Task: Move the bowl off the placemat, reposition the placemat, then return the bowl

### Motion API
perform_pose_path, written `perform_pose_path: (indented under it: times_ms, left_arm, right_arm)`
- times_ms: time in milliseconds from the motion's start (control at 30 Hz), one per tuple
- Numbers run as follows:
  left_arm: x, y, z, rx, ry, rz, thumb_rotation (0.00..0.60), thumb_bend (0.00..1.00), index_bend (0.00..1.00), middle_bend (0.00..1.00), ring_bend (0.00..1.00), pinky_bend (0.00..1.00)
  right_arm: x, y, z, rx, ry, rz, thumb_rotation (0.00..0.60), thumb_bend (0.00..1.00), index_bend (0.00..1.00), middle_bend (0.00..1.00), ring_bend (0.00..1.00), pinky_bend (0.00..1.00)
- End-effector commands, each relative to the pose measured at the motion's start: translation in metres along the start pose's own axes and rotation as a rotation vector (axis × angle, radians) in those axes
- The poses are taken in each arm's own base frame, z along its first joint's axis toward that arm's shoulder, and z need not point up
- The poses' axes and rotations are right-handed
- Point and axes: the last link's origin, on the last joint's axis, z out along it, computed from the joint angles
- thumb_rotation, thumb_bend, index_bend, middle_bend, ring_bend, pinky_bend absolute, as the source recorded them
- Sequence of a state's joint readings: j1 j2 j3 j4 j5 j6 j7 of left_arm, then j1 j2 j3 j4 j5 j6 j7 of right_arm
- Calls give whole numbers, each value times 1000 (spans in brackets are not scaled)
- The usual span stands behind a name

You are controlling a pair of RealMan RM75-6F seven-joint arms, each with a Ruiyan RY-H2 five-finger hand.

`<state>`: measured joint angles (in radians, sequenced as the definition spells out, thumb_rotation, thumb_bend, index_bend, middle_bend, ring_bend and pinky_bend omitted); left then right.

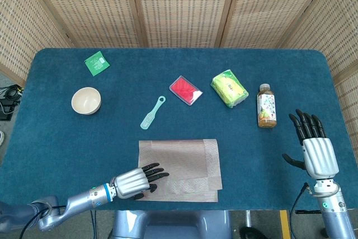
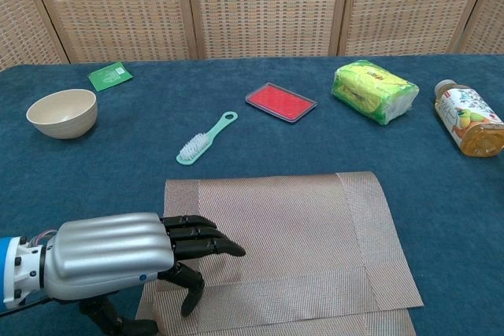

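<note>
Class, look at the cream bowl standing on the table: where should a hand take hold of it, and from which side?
Grip the bowl by its rim, from above. It stands upright with its mouth open and nothing close beside it, and its walls look rounded, so a side grasp would probably slip. The left hand is nearer.

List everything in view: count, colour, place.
bowl: 1, cream, far left, off the mat
placemat: 1, grey-brown, near centre edge
brush: 1, mint, left of centre
packet: 1, green, back left
red case: 1, centre
tissue pack: 1, yellow-green, right of centre
bottle: 1, orange drink, right
table: 1, blue cloth
left hand: on placemat's near-left corner
right hand: fingers spread, empty, near right edge
</note>
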<state>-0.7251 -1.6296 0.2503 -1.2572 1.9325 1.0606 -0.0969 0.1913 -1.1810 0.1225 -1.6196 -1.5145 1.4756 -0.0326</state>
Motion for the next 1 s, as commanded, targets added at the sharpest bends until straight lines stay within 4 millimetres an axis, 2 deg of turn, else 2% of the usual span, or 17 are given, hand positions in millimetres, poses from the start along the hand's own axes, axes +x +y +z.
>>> perform_pose_path:
  times_ms: [33, 333, 633, 1000]
  left_arm:
    - [0, -1, 1, 5, 2, 1, 600, 368, 451, 0, 0, 0]
    - [-2, -1, 4, 14, -10, 0, 600, 413, 451, 0, 0, 0]
    - [-3, -4, 6, 29, -19, -2, 600, 460, 499, 0, 0, 0]
    - [0, -8, 14, 58, 17, -32, 600, 504, 682, 0, 0, 0]
  right_arm:
    - [0, 0, 0, 1, -1, 0, 600, 0, 28, 0, 0, 0]
    - [0, -1, 0, 2, -2, 2, 600, 0, 28, 0, 0, 0]
    - [1, -1, 0, 3, -1, 4, 600, 0, 28, 0, 0, 0]
    - [2, -1, -1, 5, 0, 8, 600, 0, 27, 0, 0, 0]
